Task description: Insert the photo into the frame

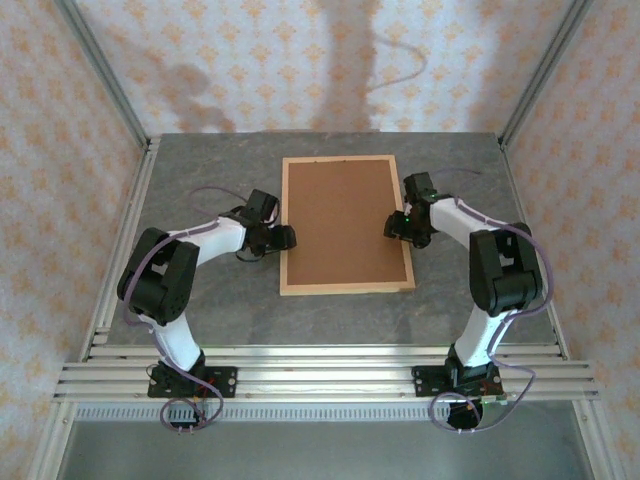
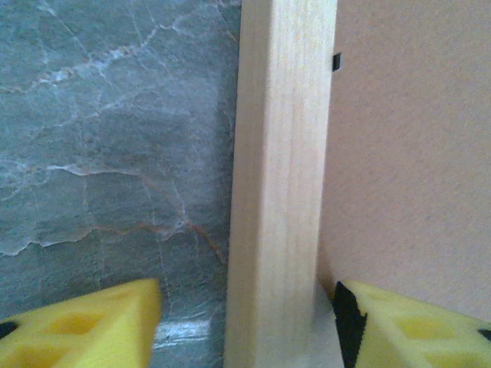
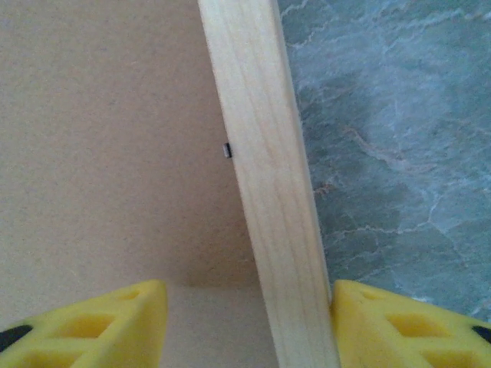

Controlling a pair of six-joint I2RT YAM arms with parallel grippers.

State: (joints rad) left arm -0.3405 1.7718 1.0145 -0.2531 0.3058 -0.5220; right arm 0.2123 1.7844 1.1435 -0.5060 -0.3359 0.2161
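The frame [image 1: 284, 220] lies flat on a grey, marble-veined tabletop [image 1: 330, 320], roughly at its middle and a little toward the far wall. It is back side up, with its brown backing board [image 1: 340, 220] inside the pale wood rails. Walls papered cream with an orange floral pattern [image 1: 260, 60] stand beyond the frame and on both sides of it, and soft shadows fall on the far one. Aluminium posts [image 1: 103, 70] rise at the far corners, and slotted aluminium rails [image 1: 330, 375] run along the near edge, nearer than the frame.

The left arm [image 1: 215, 238] reaches to the frame's left rail. In its wrist view the left jaws stand spread astride that rail [image 2: 280, 184]: one yellow finger [image 2: 92, 322] is over the veined stone [image 2: 115, 153], apart from the wood. The other is close beside the rail, over the board [image 2: 414, 153]. A small black clip [image 2: 336, 59] sits at the rail's inner edge.

The right arm [image 1: 460, 215] meets the frame's right rail [image 3: 265, 184]. The right jaws are spread astride it, with the stone-side finger [image 3: 406, 322] against the wood and the other finger apart from it.
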